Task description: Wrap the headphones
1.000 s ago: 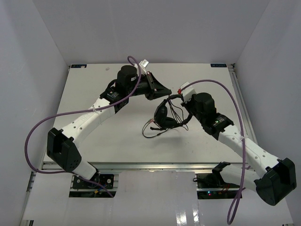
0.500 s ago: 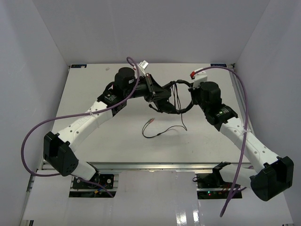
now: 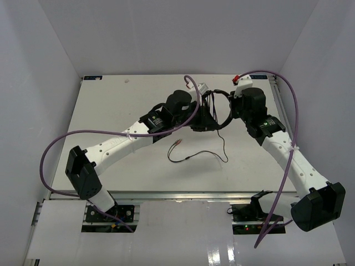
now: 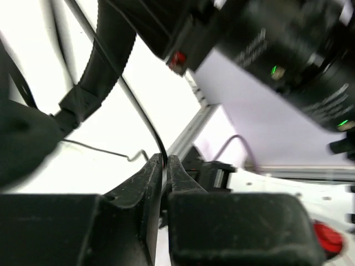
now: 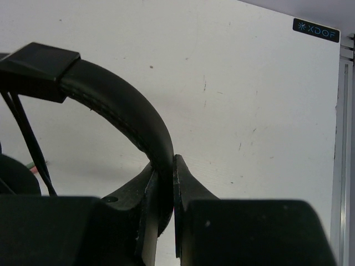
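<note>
White tabletop (image 3: 111, 111), walled in white: the headphones (image 3: 217, 111) are held between both wrists toward 1 o'clock from centre, with purple cables (image 3: 55, 149) looping at either side. Left fingers (image 4: 152, 172) are pinched on the thin cord (image 4: 145, 119); right fingers (image 5: 183, 177) are clamped on the headband (image 5: 122, 105). From above the left wrist masks the earcups, the left wrist view is blurred, and slack cord trails toward 6 o'clock.

Lab robot cell: white-walled enclosure (image 3: 177, 33)
</note>
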